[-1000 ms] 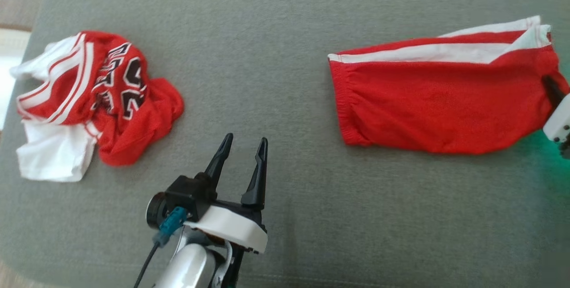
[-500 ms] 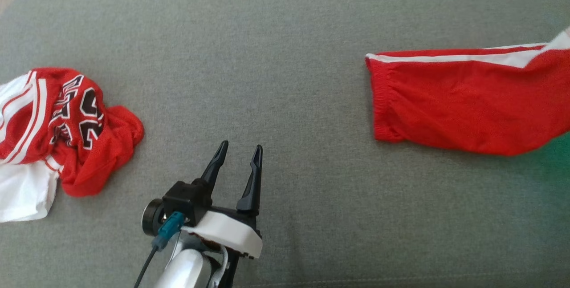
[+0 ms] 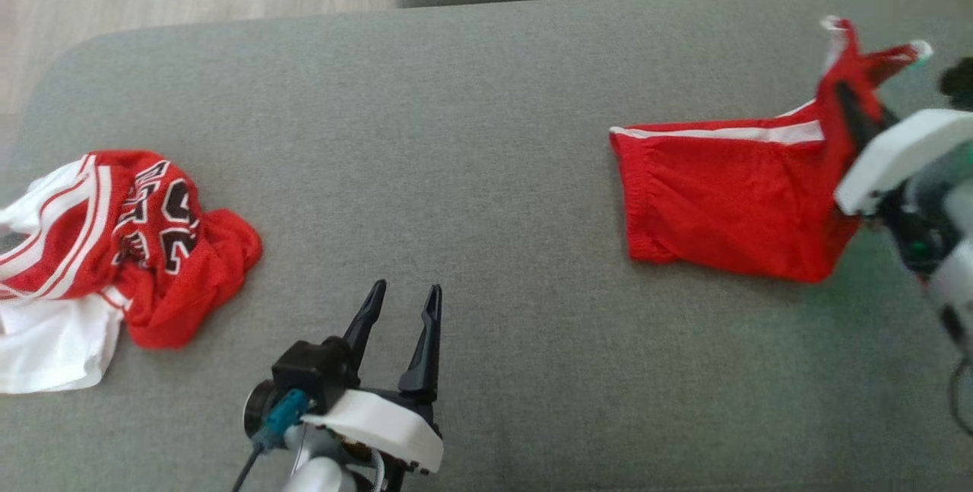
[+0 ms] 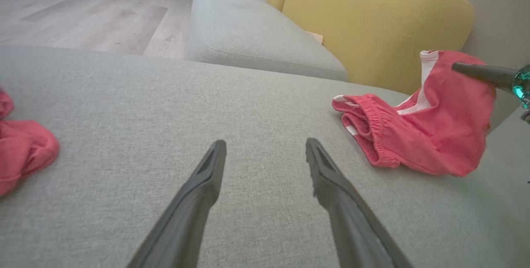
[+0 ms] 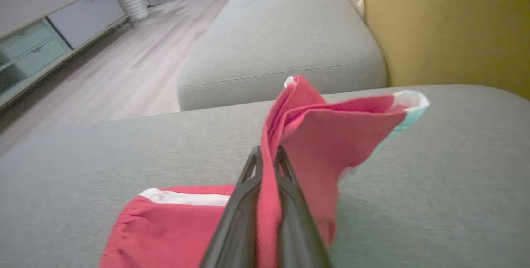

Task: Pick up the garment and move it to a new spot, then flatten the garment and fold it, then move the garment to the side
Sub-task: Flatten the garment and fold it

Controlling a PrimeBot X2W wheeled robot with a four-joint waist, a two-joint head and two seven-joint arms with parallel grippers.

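- The right gripper [image 5: 268, 155] is closed tight on the red shorts [image 3: 722, 203]. Its two dark fingers [image 5: 238, 206] meet with a fold of the red cloth pinched between them.
- The pinched leg end of the shorts stands lifted off the grey cushion [image 3: 471, 112], near the cushion's right edge.
- The elastic waistband end lies flat on the cushion, pointing toward its middle, with the white side stripe along the far side.
- The left gripper [image 3: 407, 290] hovers over the cushion near its front edge. Its fingers [image 4: 198, 195] are spread wide apart, holding and touching nothing.
- A crumpled red and white jersey [image 3: 152, 226] lies at the cushion's left edge, well apart from the shorts.
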